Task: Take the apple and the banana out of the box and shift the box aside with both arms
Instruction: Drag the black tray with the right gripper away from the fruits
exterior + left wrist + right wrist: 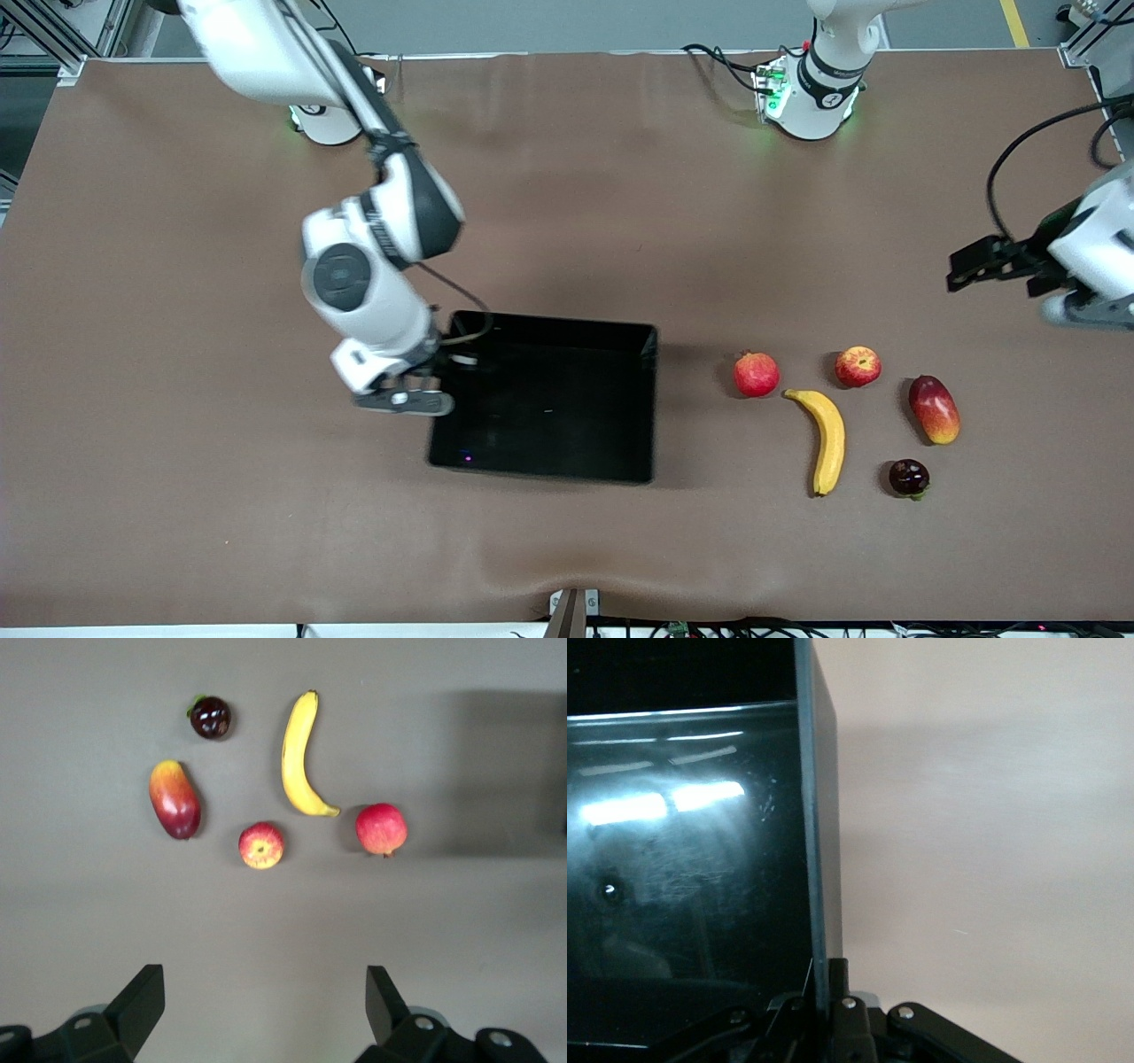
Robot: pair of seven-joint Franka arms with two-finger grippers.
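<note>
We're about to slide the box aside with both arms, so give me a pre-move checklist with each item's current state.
1. Apple out of the box: ok, on the table.
2. Banana out of the box: ok, beside the apple.
3. Box empty: ok.
4. Right gripper on the box wall at the right arm's end: ok, fingers shut on it.
5. Left gripper on the box: not ok, open, up over the table by the fruit.
6. Path for the box: cannot tell, direction not shown.

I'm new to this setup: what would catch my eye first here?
The right gripper is shut on the wall of the empty black box. Toward the left arm's end, the banana and apple lie on the table among other fruits, while the open left gripper waits above.
</note>
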